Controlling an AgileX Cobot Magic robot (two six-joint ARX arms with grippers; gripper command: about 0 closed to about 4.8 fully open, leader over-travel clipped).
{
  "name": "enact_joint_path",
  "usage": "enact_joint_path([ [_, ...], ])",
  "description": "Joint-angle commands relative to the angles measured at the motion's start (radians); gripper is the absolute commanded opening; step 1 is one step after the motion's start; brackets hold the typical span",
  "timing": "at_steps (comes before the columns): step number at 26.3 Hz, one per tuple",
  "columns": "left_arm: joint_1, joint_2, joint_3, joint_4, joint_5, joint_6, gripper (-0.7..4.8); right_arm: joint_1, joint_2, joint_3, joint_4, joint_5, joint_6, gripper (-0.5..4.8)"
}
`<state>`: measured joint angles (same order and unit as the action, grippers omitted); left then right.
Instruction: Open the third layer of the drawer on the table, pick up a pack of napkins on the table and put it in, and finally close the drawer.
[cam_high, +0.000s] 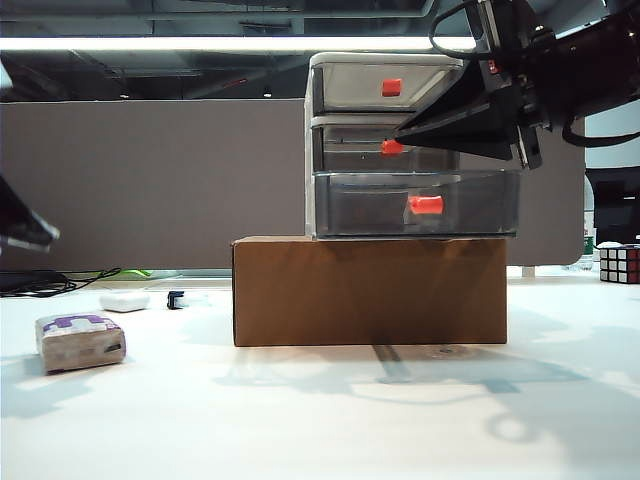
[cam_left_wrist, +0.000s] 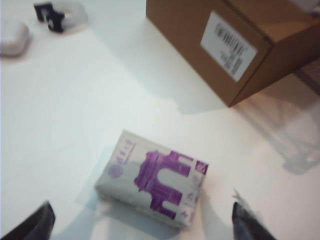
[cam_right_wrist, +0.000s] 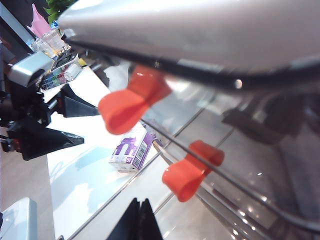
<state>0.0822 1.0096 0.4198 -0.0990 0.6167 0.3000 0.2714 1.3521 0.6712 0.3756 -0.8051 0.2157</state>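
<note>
At near left of the table (cam_high: 320, 420), the pack of napkins (cam_high: 80, 341) lies flat w/ left gripper (cam_left_wrist: 142, 220) spread wide over it; likely soft, light, best pinched across short sides; right gripper (cam_right_wrist: 140, 220) pinched together up by the drawer (cam_high: 410, 145).

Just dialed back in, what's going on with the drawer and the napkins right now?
The third layer of the drawer is pulled out, standing on the cardboard box. The left end effector hangs open over the pack of napkins, fingers on either side, not yet gripping; the pack lies on the table. The right end effector, fingers together, sits in front of the drawer's red handles, holding nothing. The napkins are not yet in.
</note>
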Motion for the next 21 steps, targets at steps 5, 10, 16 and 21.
enact_joint_path([
  [5,-0.011,0.02,0.0,0.088,0.042,0.022,4.16,0.002,-0.003,0.004,-0.005,-0.002,-0.005,-0.03],
  [10,-0.012,0.055,0.002,0.158,0.105,0.145,4.46,0.005,-0.003,0.003,-0.006,-0.001,-0.008,-0.03],
  [16,-0.008,0.227,0.003,0.169,0.107,0.146,4.79,0.006,-0.003,0.003,-0.013,-0.002,-0.009,-0.03],
  [21,-0.007,0.365,0.004,0.254,0.158,0.178,4.79,0.006,-0.003,0.003,-0.052,-0.002,-0.041,-0.03],
])
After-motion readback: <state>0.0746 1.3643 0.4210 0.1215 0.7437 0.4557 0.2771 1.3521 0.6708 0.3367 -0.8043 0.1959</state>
